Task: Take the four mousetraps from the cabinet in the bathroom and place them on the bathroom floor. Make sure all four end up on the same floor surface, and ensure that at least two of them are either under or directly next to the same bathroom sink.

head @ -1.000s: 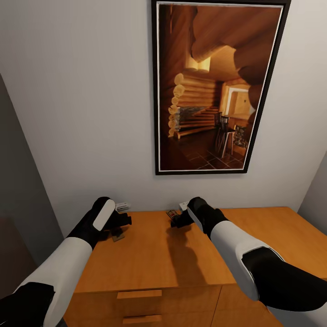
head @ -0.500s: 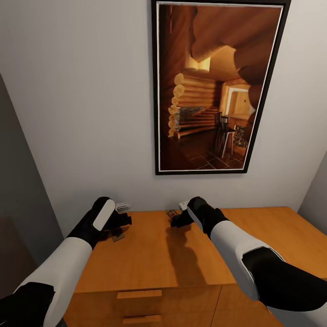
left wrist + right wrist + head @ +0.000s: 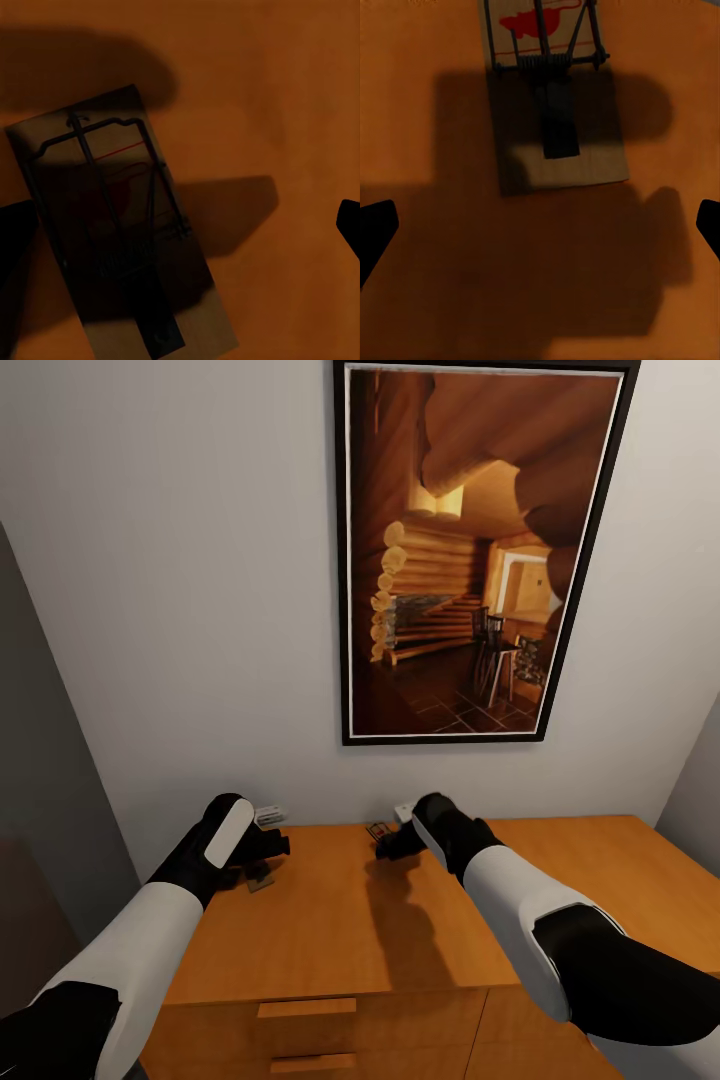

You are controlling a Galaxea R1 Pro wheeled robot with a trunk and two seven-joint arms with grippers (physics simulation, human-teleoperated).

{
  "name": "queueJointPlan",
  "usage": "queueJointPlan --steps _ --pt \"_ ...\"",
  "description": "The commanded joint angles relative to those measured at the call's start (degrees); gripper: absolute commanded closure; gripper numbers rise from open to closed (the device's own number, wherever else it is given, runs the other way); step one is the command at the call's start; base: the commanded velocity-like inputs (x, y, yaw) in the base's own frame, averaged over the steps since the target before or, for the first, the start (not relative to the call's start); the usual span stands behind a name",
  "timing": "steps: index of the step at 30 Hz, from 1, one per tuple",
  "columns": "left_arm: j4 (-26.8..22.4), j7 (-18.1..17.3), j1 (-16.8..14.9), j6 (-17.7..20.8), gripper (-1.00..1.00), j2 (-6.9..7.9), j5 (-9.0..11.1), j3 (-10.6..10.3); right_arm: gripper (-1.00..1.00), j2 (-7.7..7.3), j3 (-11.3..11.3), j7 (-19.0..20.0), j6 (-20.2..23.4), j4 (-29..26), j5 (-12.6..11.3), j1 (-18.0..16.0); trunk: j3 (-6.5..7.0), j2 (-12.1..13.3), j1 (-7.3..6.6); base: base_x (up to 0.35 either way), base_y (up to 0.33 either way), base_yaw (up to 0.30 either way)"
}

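Note:
The orange-brown cabinet (image 3: 330, 930) stands against the wall, and both arms reach over its top. My left gripper (image 3: 268, 848) hovers open just above one mousetrap (image 3: 262, 881). In the left wrist view that mousetrap (image 3: 120, 232) lies flat and askew on the wood in shadow, between the two dark fingertips (image 3: 16, 225), nearer this one. My right gripper (image 3: 386, 848) is open too, just short of a second mousetrap (image 3: 377, 829). The right wrist view shows this mousetrap (image 3: 551, 97) with its red spot ahead of the spread fingertips (image 3: 375, 229), not between them.
A large framed picture (image 3: 470, 550) hangs on the white wall behind the cabinet. Two small white parts of my grippers show at the cabinet's back edge. Drawer pulls (image 3: 307, 1007) show on the front. A grey panel (image 3: 40, 810) stands at the left.

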Motion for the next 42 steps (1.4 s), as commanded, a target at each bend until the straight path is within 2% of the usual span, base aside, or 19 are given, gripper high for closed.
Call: queueJointPlan --steps 1,7,16,42 --pt "-0.1 0.6 0.0 0.1 -1.0 0.02 0.6 -0.1 -1.0 0.0 0.1 0.3 0.3 -0.3 0.4 0.0 -0.07 0.0 0.0 0.0 0.0 0.0" --pt "-0.1 0.7 0.0 0.1 -1.0 0.02 0.6 -0.1 -1.0 0.0 0.1 0.5 1.2 -4.3 0.3 0.0 -0.07 0.0 0.0 0.0 0.0 0.0" --pt "-0.1 0.7 0.0 0.1 -1.0 0.02 0.6 -0.1 -1.0 0.0 -0.2 0.6 6.3 -10.2 0.1 0.0 -0.07 0.0 0.0 0.0 0.0 0.0" --pt "-0.1 0.7 0.0 0.1 -1.0 -0.06 0.6 -0.2 -1.0 0.0 -0.4 0.3 7.7 -10.8 0.0 0.0 -0.07 0.0 0.0 0.0 0.0 0.0"
